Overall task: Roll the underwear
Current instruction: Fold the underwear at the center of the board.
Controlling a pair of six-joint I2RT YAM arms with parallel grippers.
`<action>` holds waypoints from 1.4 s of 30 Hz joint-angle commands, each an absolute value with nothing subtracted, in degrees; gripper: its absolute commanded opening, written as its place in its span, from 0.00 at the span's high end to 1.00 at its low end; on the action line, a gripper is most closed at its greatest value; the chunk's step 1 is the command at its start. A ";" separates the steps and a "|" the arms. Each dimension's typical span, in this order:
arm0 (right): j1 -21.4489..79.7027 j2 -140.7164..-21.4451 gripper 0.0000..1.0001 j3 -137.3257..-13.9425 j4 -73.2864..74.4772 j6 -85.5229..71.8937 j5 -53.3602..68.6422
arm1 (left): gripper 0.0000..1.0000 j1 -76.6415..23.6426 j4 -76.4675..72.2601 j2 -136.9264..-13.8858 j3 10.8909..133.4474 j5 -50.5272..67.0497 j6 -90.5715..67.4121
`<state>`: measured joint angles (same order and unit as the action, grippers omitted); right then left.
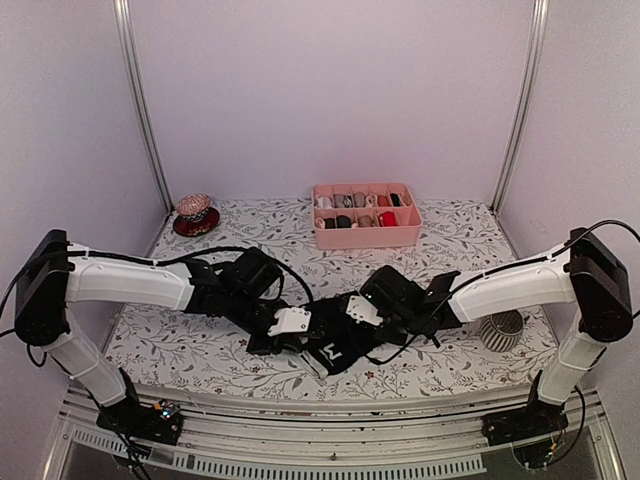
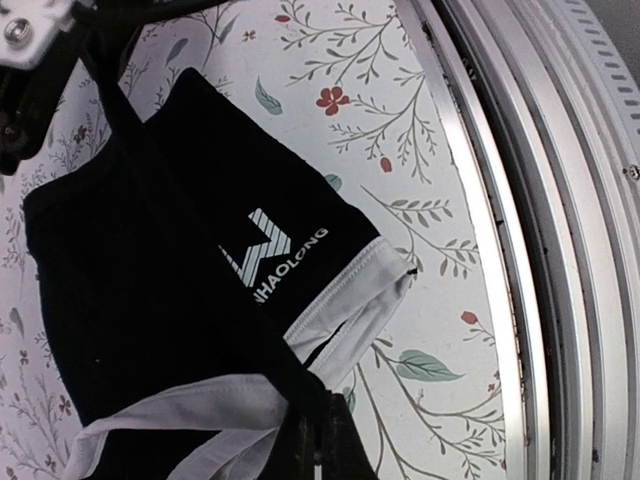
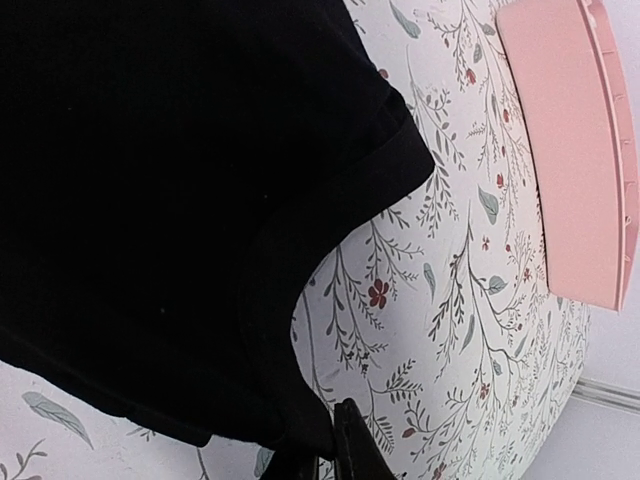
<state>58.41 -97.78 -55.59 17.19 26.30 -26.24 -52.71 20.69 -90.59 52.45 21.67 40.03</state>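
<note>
Underwear (image 2: 150, 300) pinched by L gripper (image 1: 308, 335) + R gripper (image 1: 340, 322); arms low, converging.

At the left gripper (image 2: 325, 450), the underwear (image 2: 150, 300) is matt black cloth — its lining paler, smoother. Beyond the right gripper (image 3: 335, 455) the tray (image 3: 560, 150) is matt pink plastic; the table cover (image 3: 450, 330) beneath looks smooth and printed.

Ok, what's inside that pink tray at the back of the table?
Small rolled bundles fill the pink tray compartments: white, grey, black and a red one. Anything beneath them is covered.
</note>
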 commanded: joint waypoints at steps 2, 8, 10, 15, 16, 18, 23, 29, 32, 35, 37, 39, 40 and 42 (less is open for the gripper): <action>58.98 -97.42 0.91 -54.08 16.39 24.14 -31.11 | 1.00 -54.30 24.48 -91.66 54.32 23.20 40.15; 59.13 -97.91 0.91 -53.59 16.61 23.01 -32.96 | 1.00 -55.37 26.38 -90.87 55.01 25.79 40.76; 59.11 -98.19 0.91 -53.86 16.97 22.66 -32.93 | 1.00 -55.91 26.40 -90.91 55.17 26.12 40.29; 60.65 -92.65 0.83 -53.23 16.31 21.63 -24.48 | 0.99 -56.15 26.37 -92.53 56.10 25.18 38.93; 61.45 -91.18 0.78 -52.83 16.27 21.70 -22.76 | 0.99 -56.14 26.37 -92.70 56.22 24.83 38.62; 63.01 -88.23 0.71 -51.97 15.80 21.92 -20.07 | 0.99 -56.02 25.63 -92.73 56.27 23.85 37.90; 65.78 -84.60 0.65 -48.88 12.58 23.00 -16.29 | 0.99 -55.67 24.96 -92.08 56.35 23.27 37.44; 66.92 -86.82 0.64 -45.00 7.06 22.80 -16.13 | 0.99 -55.29 24.96 -91.32 56.34 24.22 37.61; 68.33 -88.48 0.65 -41.40 0.14 25.97 -17.59 | 0.99 -55.04 24.81 -91.44 56.58 24.66 37.70; 68.86 -89.47 0.65 -38.69 -6.22 31.05 -17.59 | 0.99 -54.86 24.85 -91.79 56.85 24.87 37.62; 68.82 -91.15 0.66 -38.65 -8.71 33.14 -19.73 | 0.99 -54.80 24.79 -91.84 56.87 24.90 37.62; 68.84 -93.51 0.67 -39.67 -9.24 34.23 -20.46 | 0.99 -54.76 24.79 -91.89 56.87 24.90 37.70; 68.82 -94.54 0.67 -40.28 -9.35 34.44 -20.33 | 0.99 -54.76 24.79 -91.93 56.95 24.88 37.70; 68.82 -96.10 0.67 -41.11 -10.00 34.67 -19.67 | 0.99 -54.77 24.82 -92.00 57.02 25.10 37.74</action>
